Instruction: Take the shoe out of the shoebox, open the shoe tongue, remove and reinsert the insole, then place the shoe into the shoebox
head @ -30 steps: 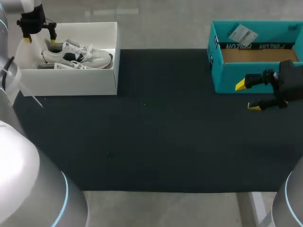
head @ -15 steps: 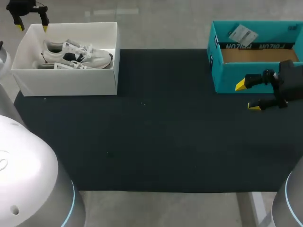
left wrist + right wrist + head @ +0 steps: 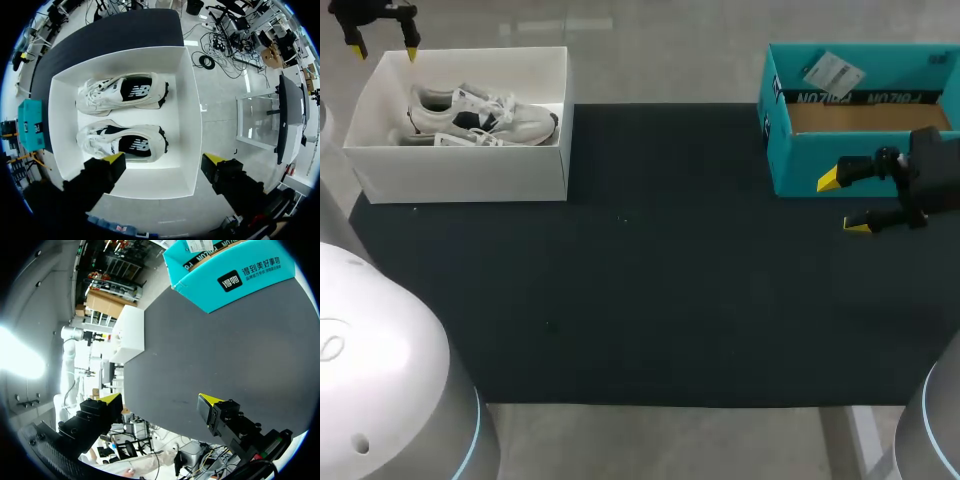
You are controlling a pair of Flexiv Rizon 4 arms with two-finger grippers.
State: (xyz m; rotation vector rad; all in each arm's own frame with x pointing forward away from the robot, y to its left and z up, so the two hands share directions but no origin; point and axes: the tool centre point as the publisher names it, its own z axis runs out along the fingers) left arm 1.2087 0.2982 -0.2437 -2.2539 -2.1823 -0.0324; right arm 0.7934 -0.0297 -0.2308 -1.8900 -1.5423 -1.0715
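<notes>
Left claw (image 3: pixel 385 50) hangs wide open and empty over the far left corner of the white box (image 3: pixel 470 172), touching nothing. Right claw (image 3: pixel 842 203) is spread just as wide and grips nothing. It sits well above the desk (image 3: pixel 650 280) just in front of the teal box (image 3: pixel 800 160). Its upper tip does not touch that box's front wall.

Both shoes (image 3: pixel 485 115) lie inside the white box, which stands at the desk's far left corner. They are white with dark panels and rest on their soles, toes toward the middle of the desk. A dark mat covers the desk, and the teal box stands at its far right corner. It is open on top, with a brown cardboard floor and a small paper tag (image 3: pixel 833 72) on its back flap.

Only the left wrist view looks straight down into the white box (image 3: pixel 60 125). There the shoes (image 3: pixel 122 142) lie side by side, parallel and a little apart, heels toward the same wall. Left claw (image 3: pixel 165 160) shows its two yellow tips over the box's near wall. The right wrist view looks along the mat (image 3: pixel 225 350) instead. Its own open claw (image 3: pixel 160 400) has only bare mat between its tips. The teal box (image 3: pixel 235 275) stands off to one side, and the white box (image 3: pixel 132 335) is far ahead with its contents hidden.
</notes>
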